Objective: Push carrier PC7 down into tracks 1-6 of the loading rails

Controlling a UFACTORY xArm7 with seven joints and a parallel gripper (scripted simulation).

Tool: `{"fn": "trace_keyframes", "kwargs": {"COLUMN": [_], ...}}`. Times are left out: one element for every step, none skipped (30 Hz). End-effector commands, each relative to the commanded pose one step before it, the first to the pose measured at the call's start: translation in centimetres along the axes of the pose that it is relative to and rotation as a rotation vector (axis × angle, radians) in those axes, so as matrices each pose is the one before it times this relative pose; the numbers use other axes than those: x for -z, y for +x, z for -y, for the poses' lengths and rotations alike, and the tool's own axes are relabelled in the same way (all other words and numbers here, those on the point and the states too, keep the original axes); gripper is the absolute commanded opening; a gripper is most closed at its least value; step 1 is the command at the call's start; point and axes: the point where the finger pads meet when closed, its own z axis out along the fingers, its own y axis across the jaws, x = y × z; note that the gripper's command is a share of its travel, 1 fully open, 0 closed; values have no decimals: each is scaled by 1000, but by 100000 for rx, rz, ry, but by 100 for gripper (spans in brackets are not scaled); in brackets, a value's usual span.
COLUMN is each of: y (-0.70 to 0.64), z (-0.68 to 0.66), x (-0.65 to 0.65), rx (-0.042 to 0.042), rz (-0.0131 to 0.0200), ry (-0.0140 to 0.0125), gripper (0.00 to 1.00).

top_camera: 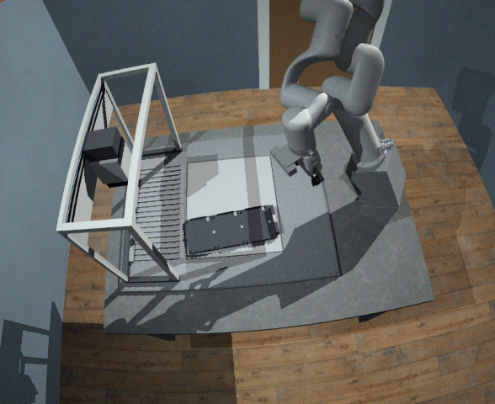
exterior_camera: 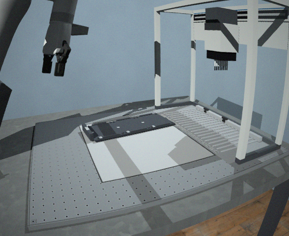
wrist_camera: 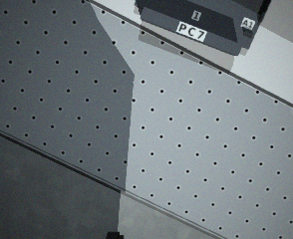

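Observation:
Carrier PC7 is a long dark tray lying flat on the white area in front of tracks 1-6. Its front end is near the number tiles, outside the tracks. It is turned slightly relative to the tracks, its handle end toward the higher-numbered side. The handle end with the PC7 label faces the arm's base. The loading rails show bare tracks. My gripper is open and empty, high above the table on the base side of the carrier. No lit lamp can be made out.
A pale gantry frame stands around the rails, with a dark-topped head hanging above them. The white area lies in a perforated plate.

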Motion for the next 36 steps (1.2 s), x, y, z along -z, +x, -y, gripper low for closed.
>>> {"fn": "trace_keyframes", "kwargs": {"y": [106,0,459,470,463,460,461,22,466,461,456,451,420,0,1,444,437,0,0,430,421,421,16,404,394,383,374,374,50,0,346,334,322,311,0,0], "z": [23,0,-76,-93,-107,-123,-123,-6,-155,-171,-186,-200,-187,0,0,-227,-242,0,0,-256,-269,-269,-10,-295,-308,-321,-331,-331,-44,0,-354,-365,-375,-383,0,0], "x": [93,0,168,155,155,150,150,7,97,93,89,85,79,0,-1,41,37,0,0,32,30,30,1,-15,-19,-23,-26,-26,-4,0,-71,-74,-78,-81,0,0], "rx": [-6,0,3214,3214,3214,124,1,0,3236,3236,3137,1,1,0,0,3239,3239,0,0,2975,2,2,0,3242,3242,2832,2,2,0,0,3247,3247,2714,2,0,0], "rz": [-279,0,-860,-858,-859,-35,-2,0,-760,-760,-736,-2,-2,0,0,-736,-736,0,0,-676,-1,-1,0,-700,-700,-611,-1,-1,0,0,-649,-649,-542,0,0,0], "ry": [63,0,-222,-222,-222,-11,-3,0,-260,-260,-252,-3,-3,0,0,-297,-297,0,0,-273,-3,-3,0,-343,-343,-300,-3,-3,0,0,-393,-393,-329,-3,0,0], "gripper": [100,100,100,100,100,100,100,100,100,100,100,100,100,100,100,100,100,100,100,100,100,100,100,100,100,100,100,100,100,100,100,100,100,100,100,100]}}
